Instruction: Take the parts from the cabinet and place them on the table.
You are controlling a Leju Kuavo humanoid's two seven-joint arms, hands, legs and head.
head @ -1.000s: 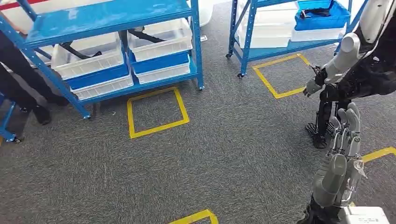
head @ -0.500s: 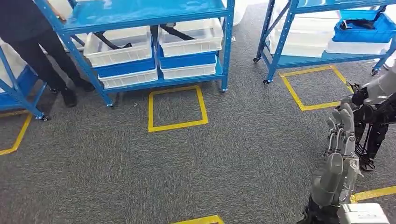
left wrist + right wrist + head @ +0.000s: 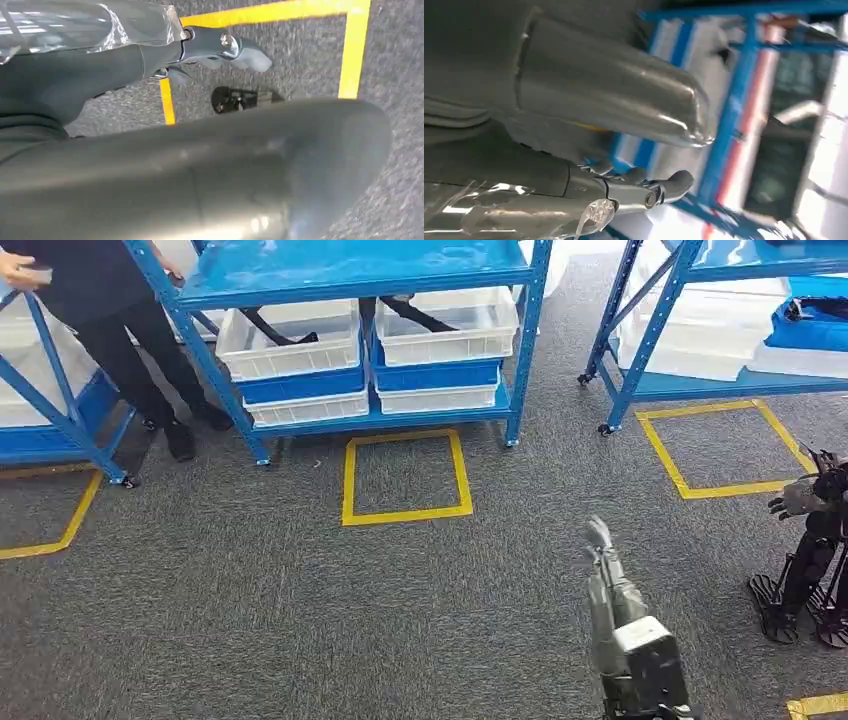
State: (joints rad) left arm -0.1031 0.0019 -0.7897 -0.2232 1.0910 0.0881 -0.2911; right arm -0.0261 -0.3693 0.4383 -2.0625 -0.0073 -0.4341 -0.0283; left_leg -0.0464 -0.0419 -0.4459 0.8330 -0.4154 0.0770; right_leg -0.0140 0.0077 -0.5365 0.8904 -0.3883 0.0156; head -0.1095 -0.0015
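Note:
The blue cabinet (image 3: 525,340) stands across the carpet ahead, in the upper middle of the head view. Its lower shelf carries two white bins (image 3: 290,350) (image 3: 450,330) stacked on blue and white ones. A black part (image 3: 275,336) lies in the left bin and another black part (image 3: 410,312) in the right one. My right hand (image 3: 612,585) is low at the right, seen edge-on with its fingers straight, holding nothing. In the right wrist view the right hand (image 3: 599,95) is bare, facing the blue rack (image 3: 734,100). My left hand (image 3: 210,155) hangs over the carpet, its fingers (image 3: 220,46) holding nothing.
A person (image 3: 120,330) in dark clothes stands at the cabinet's left end. A second blue rack (image 3: 650,330) with bins is at the upper right. Another dark robot (image 3: 812,550) stands at the right edge. Yellow tape squares (image 3: 349,480) (image 3: 355,50) mark the grey carpet.
The whole picture has shifted right, so the camera has turned left; the cabinet now sits near the middle. My right hand has dropped lower and turned edge-on.

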